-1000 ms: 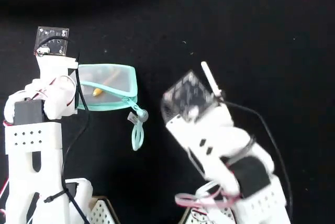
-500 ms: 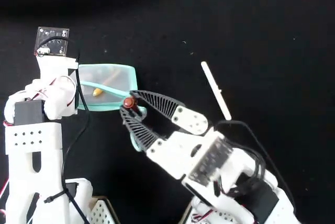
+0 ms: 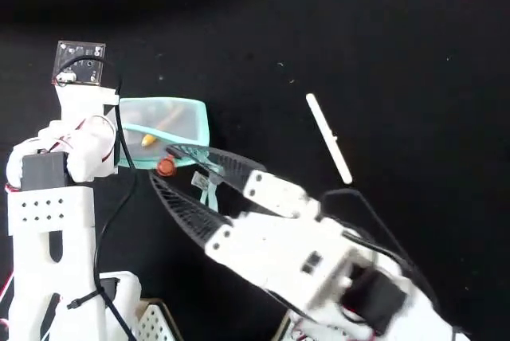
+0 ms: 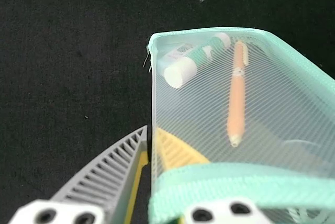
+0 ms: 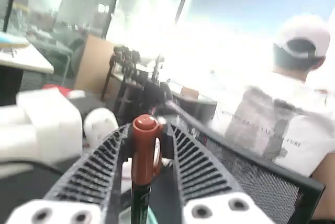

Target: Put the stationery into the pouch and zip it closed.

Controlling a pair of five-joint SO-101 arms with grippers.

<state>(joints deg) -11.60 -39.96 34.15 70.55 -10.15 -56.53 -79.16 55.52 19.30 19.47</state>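
Note:
A clear mesh pouch (image 3: pixel 171 122) with teal trim lies at the left of the black table. My left gripper (image 3: pixel 118 135) is shut on its left edge. In the left wrist view the pouch (image 4: pixel 272 124) holds an orange pencil (image 4: pixel 236 98) and a white-and-green tube (image 4: pixel 191 62), and my left gripper (image 4: pixel 153 136) clamps the teal rim. My right gripper (image 3: pixel 162 162) is shut on a red-capped pen (image 3: pixel 165 168), whose cap sits at the pouch's front zipper edge. The right wrist view shows the pen (image 5: pixel 145 148) upright between the fingers (image 5: pixel 99 169). A white stick (image 3: pixel 328 138) lies on the table at right.
The pouch's teal strap and zipper pull (image 3: pixel 205 186) trail toward the front, partly under the right arm. The black table (image 3: pixel 382 54) has free room behind and right of the white stick. Both arm bases stand along the front edge.
The right arm has swung left across the table with the red-capped pen, bringing it from mid-table to the pouch's front edge. The left arm and the pouch have not moved.

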